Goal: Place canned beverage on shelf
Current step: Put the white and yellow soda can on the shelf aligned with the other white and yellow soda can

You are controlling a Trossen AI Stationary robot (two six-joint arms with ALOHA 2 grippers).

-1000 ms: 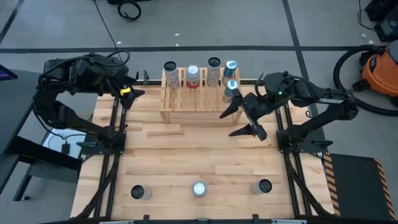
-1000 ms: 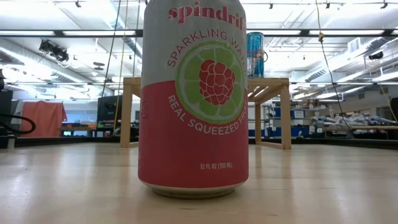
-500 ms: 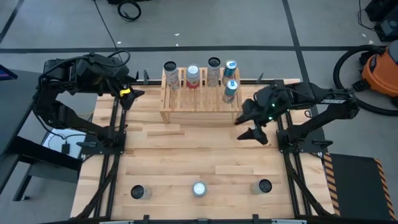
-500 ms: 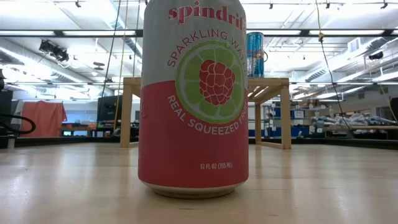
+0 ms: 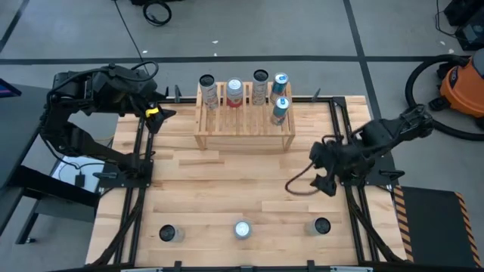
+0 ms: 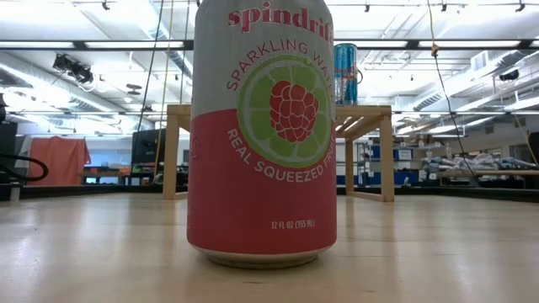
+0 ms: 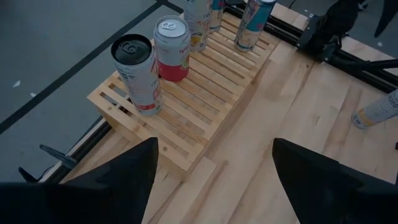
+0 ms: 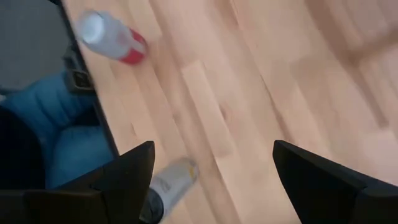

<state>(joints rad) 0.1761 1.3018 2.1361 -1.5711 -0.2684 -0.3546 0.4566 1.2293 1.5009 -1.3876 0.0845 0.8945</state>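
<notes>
Wood table point(image 5: 227, 189): shelf point(image 5: 243, 125) at far edge w/ five cans point(image 5: 280, 110). Right gripper point(image 5: 308, 183) fingers apart, empty, well apart from shelf. Left gripper point(image 5: 160, 115) apart too, beside shelf's left end.

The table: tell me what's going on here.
Five cans stand on the shelf at the far edge, and three cans wait along the near edge. The right gripper is open and empty over the table's right side, between shelf and waiting cans. The left gripper waits, empty, beside the shelf's left end.
</notes>
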